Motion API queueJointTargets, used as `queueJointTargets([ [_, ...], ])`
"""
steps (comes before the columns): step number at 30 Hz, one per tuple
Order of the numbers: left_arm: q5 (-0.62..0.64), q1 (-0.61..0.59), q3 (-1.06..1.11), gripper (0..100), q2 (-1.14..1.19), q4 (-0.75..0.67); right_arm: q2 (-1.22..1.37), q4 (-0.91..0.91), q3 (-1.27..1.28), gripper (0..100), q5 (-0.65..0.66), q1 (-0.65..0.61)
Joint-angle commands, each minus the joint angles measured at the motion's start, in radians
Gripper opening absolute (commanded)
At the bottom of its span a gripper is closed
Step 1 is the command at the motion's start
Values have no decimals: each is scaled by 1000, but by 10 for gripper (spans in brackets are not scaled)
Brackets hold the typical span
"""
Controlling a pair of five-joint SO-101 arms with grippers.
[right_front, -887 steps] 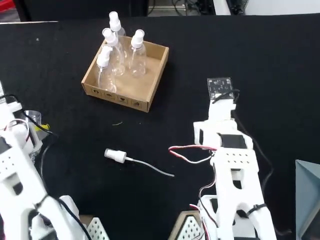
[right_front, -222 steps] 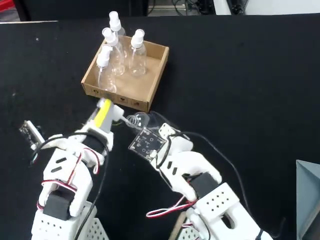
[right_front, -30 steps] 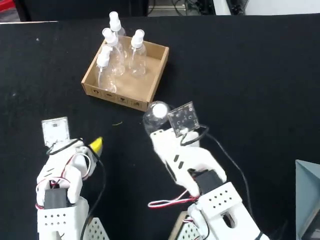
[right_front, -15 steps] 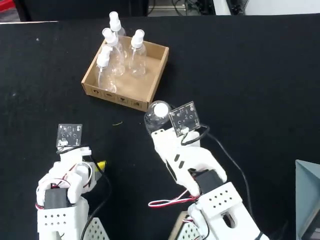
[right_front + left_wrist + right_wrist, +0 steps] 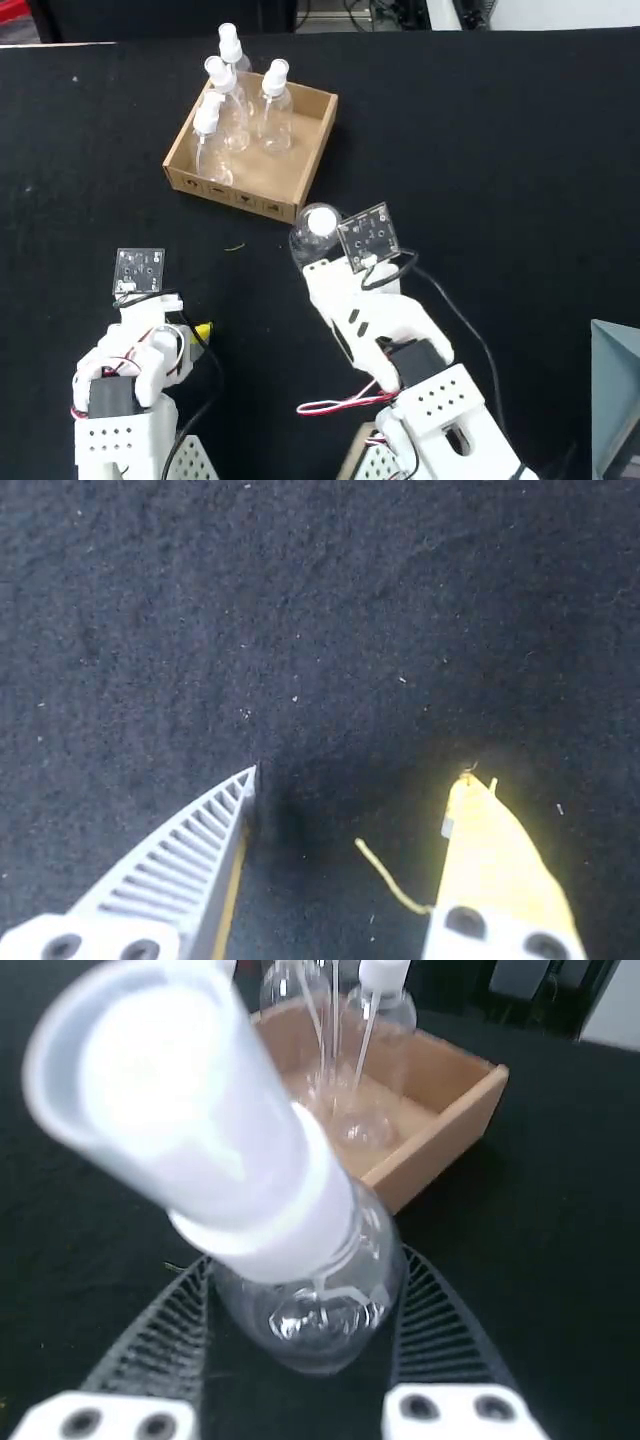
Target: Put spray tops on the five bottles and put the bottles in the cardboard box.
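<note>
The right gripper (image 5: 305, 1300) has its fingers closed around the clear plastic bottle with its white spray top (image 5: 318, 222), just near of the near right corner of the brown cardboard box (image 5: 230, 192), and it has barely shifted in the last half second. The left gripper (image 5: 358, 780), its grey and yellow fingers spread wide with nothing between them, hangs over the black table cloth (image 5: 520, 150) at the near left, keeping still. Four capped clear bottles (image 5: 240, 110) stand in the box's far left part, as before.

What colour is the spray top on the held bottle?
The spray top is white; right wrist view.
</note>
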Motion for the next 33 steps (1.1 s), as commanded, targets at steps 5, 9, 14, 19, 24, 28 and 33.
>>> queueJointTargets([
  [5,-9,4,25,275,-9,6,-22,140,-228,100,-8,23],
  [9,-9,4,25,275,-9,6,-19,218,-318,100,-8,18],
  [14,-9,4,25,275,-9,6,76,259,-438,100,-8,18],
  [19,-9,4,25,275,-9,6,259,256,-561,100,-8,18],
  [24,-9,4,25,275,-9,6,414,250,-668,100,-6,20],
  [28,-9,4,25,275,-9,6,507,153,-687,100,-6,21],
  [33,-9,4,25,275,-9,6,619,34,-688,100,-6,17],
])
